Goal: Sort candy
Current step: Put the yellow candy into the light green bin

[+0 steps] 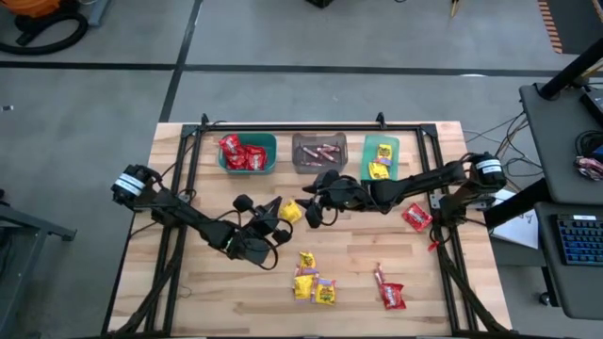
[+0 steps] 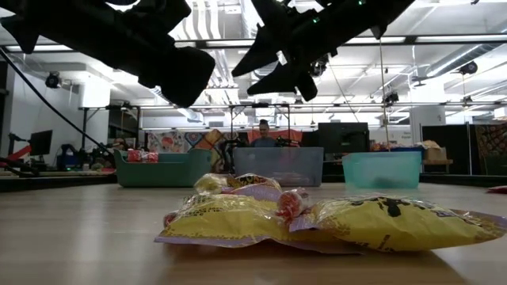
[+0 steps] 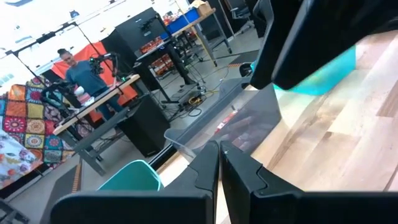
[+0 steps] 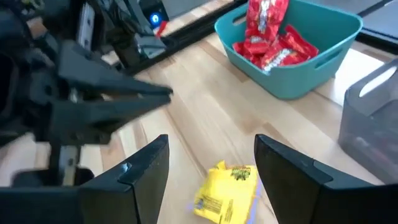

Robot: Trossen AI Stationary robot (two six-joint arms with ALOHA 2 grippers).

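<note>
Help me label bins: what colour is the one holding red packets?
Teal bin, clearest in the right wrist view.

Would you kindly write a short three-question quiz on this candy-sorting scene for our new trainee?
1. True or false: the left pincer is shut and empty.
2. Which bin holds red packets: A teal bin, B grey bin, C green bin?
3. What lies on the table between the open fingers of the right pincer?

Key: 1 true. 2 A, seen in the high and right wrist views. 3 A yellow packet, not yet gripped.
</note>
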